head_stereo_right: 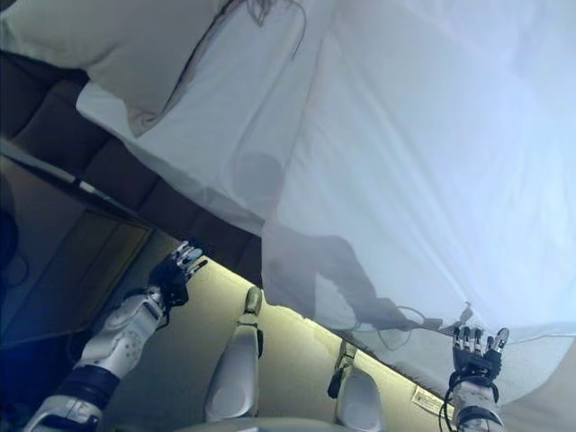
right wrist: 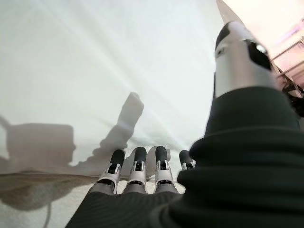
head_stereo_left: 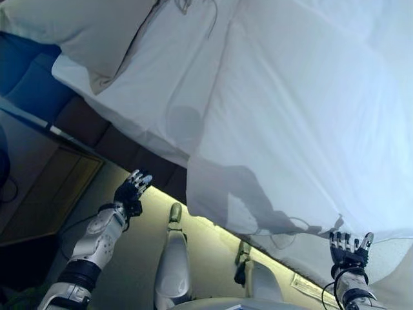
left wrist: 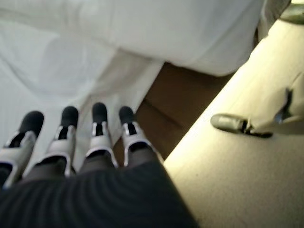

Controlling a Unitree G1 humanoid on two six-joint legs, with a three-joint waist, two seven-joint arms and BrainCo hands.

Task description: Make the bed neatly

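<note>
A white duvet (head_stereo_left: pixel 303 110) covers most of the bed and hangs over its near edge. A white sheet (head_stereo_left: pixel 148 84) shows beside it toward the head end, under a cream pillow (head_stereo_left: pixel 84 32). My left hand (head_stereo_left: pixel 132 190) is open and empty, off the bed beside the dark bed base (head_stereo_left: pixel 129 155); its fingers (left wrist: pixel 97 126) point at the sheet's hanging edge. My right hand (head_stereo_left: pixel 348 250) is open at the duvet's near edge, fingers (right wrist: pixel 137 166) straight against the cloth, holding nothing.
The dark padded bed base runs on to the far left. A brown bedside cabinet (head_stereo_left: pixel 45 187) sits beside the bed on my left. Pale floor (left wrist: pixel 247 175) runs along the bed's near side.
</note>
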